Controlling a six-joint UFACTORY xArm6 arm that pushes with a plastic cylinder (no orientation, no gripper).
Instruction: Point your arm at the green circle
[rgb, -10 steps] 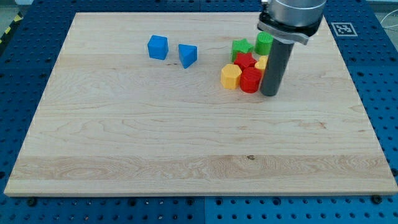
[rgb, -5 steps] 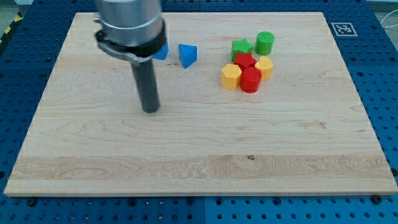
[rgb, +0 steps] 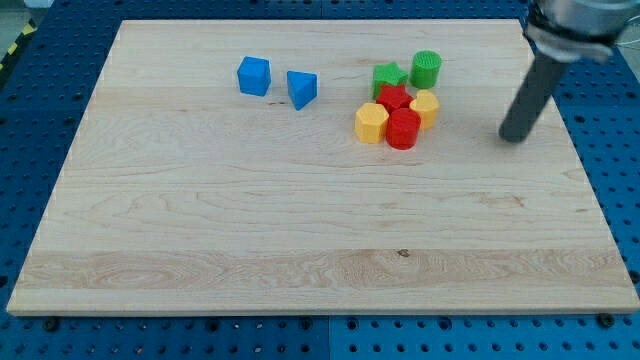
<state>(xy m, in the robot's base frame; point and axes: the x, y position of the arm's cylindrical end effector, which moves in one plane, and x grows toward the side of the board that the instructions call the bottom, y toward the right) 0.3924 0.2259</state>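
The green circle (rgb: 426, 69) is a short green cylinder standing at the top right of a cluster of blocks, right of the board's middle near the view's top. My tip (rgb: 513, 137) rests on the board to the right of the cluster and below the green circle, well apart from it and touching no block. The dark rod rises from the tip toward the view's top right corner.
The cluster also holds a green star (rgb: 388, 76), a red star (rgb: 394, 98), a red cylinder (rgb: 403, 129), a yellow hexagon and a yellow heart (rgb: 371, 123) (rgb: 426, 106). A blue cube (rgb: 254, 76) and a blue triangle (rgb: 301, 88) lie left of it. The wooden board's right edge (rgb: 580, 150) is near my tip.
My tip went from beside the cluster to the board's left half, then swung across to the right side of the cluster. No block has moved.
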